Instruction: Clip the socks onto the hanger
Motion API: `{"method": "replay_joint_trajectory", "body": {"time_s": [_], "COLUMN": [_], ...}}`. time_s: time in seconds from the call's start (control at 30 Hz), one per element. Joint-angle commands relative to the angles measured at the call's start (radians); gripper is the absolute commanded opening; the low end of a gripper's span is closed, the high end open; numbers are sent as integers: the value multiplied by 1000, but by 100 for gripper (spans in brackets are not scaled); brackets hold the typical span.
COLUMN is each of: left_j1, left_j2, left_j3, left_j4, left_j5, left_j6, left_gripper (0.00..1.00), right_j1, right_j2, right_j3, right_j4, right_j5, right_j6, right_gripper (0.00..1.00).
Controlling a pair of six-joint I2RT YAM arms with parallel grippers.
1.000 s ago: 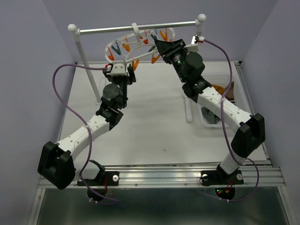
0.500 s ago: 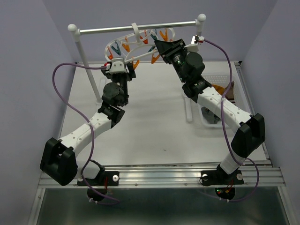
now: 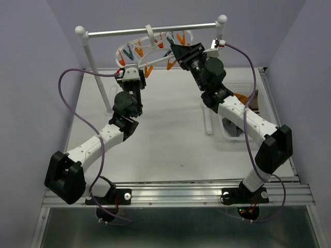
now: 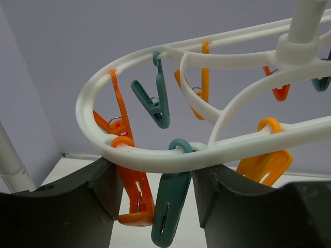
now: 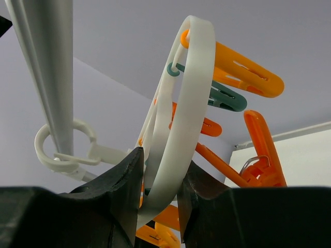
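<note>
The white oval hanger (image 3: 135, 47) hangs by its hook from the rack's crossbar, with orange and teal clips under it. My right gripper (image 3: 176, 51) is shut on the hanger's right rim (image 5: 178, 139); the white band sits pinched between both fingers. My left gripper (image 3: 135, 72) is up under the near-left rim (image 4: 155, 161). It is open, and its fingers (image 4: 98, 191) straddle a teal clip (image 4: 170, 206) and an orange clip (image 4: 135, 199), with a narrow gap on each side. An orange sock (image 3: 243, 96) shows in the basket at the right.
The white two-post rack carries a metal crossbar (image 3: 114, 33); its posts stand at the back left and back right. A white basket (image 3: 239, 84) sits at the right behind my right arm. Purple cables loop off both arms.
My left gripper has risen toward the hanger's near-left rim, and its jaws have narrowed around the two clips. The right gripper and the hanger have not moved.
</note>
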Motion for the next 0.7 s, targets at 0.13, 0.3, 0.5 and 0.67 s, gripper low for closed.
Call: {"method": "replay_joint_trajectory", "body": {"time_s": [0.13, 0.3, 0.5, 0.67], "left_j1": [-3, -1, -1, -3], "left_j2": [-38, -57, -83, -103], "left_j3": [22, 21, 57, 102], "left_j4": [122, 72, -83, -188], "left_j5": [-2, 7, 65, 142], "left_j6": [17, -4, -78, -167], "left_gripper": [49, 33, 8, 0], "right_j1": [17, 17, 17, 17], "right_j2": [-36, -40, -51, -67], "right_j3": [-12, -20, -27, -50], "right_j4": [-3, -6, -17, -24], "right_j5": [-39, -35, -31, -31], "right_j6": [-42, -47, -62, -93], "right_gripper": [34, 34, 34, 34]}}
